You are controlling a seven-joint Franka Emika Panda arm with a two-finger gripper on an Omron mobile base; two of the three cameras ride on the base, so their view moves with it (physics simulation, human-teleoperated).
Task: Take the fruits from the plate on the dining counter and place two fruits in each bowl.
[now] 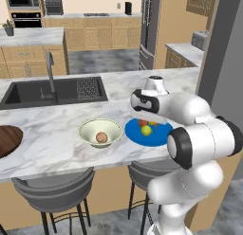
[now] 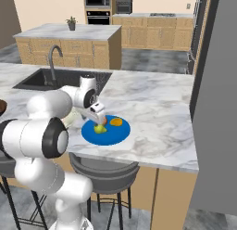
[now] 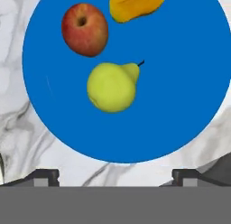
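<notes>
On the dining counter [image 1: 47, 149] lies the blue plate [image 3: 180, 83] [image 1: 159, 138] [image 2: 113, 135]. It carries three fruits: a red apple [image 3: 85, 30], a yellow-green pear [image 3: 112, 86] [image 1: 146, 130] and an orange-yellow oval one [image 3: 135, 4] [image 2: 115, 122]. Left of the plate, the cream bowl [image 1: 88, 130] holds a pinkish-tan peach [image 1: 100, 137]. The dark wooden bowl [image 1: 7, 139] sits at the far left edge. My gripper [image 3: 115, 175] [image 2: 99, 118] hangs open just above the plate's near side, with nothing between its fingers.
A dark sink [image 1: 28, 94] with a tall faucet [image 1: 50, 73] is set into the counter behind the bowls. Grey stools [image 1: 52, 191] stand under the counter's front edge. A grey wall [image 1: 228, 63] rises close on the right.
</notes>
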